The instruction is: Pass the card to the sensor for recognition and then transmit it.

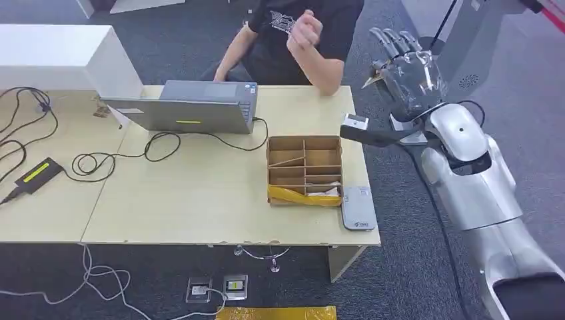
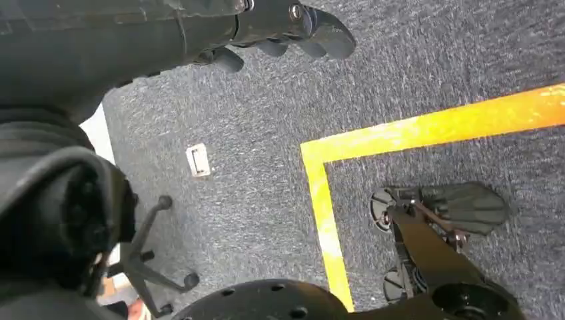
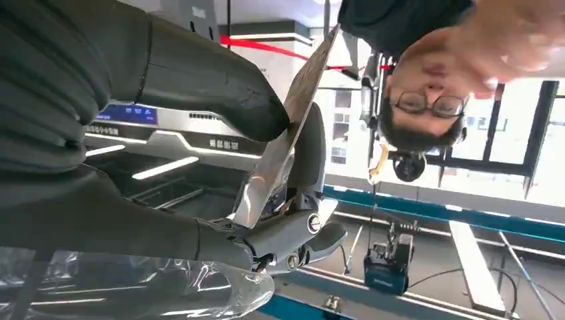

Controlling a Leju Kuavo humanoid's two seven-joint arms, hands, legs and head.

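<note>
- The right hand (image 1: 408, 70) is raised past the table's (image 1: 200, 200) far right corner, thumb and fingers pinching the card (image 3: 283, 143).
- A person (image 1: 293, 37) sits at its 10 o'clock, one hand (image 1: 305, 30) lifted.
- The divided cardboard box (image 1: 305, 170) lies at the hand's 7 o'clock, the grey sensor pad (image 1: 358, 208) just beside it.
- The laptop (image 1: 193, 107) stands at the box's 10 o'clock.
- The left hand (image 2: 280, 27) hangs over carpet, fingers curled, holding nothing.

Person (image 1: 293, 40) near right hand (image 1: 408, 70) — box (image 1: 304, 170) below.

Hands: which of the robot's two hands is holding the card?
The right hand, raised beside the table toward the person, pinches the card between thumb and fingers. The left hand hangs over the carpet, holding nothing.
</note>
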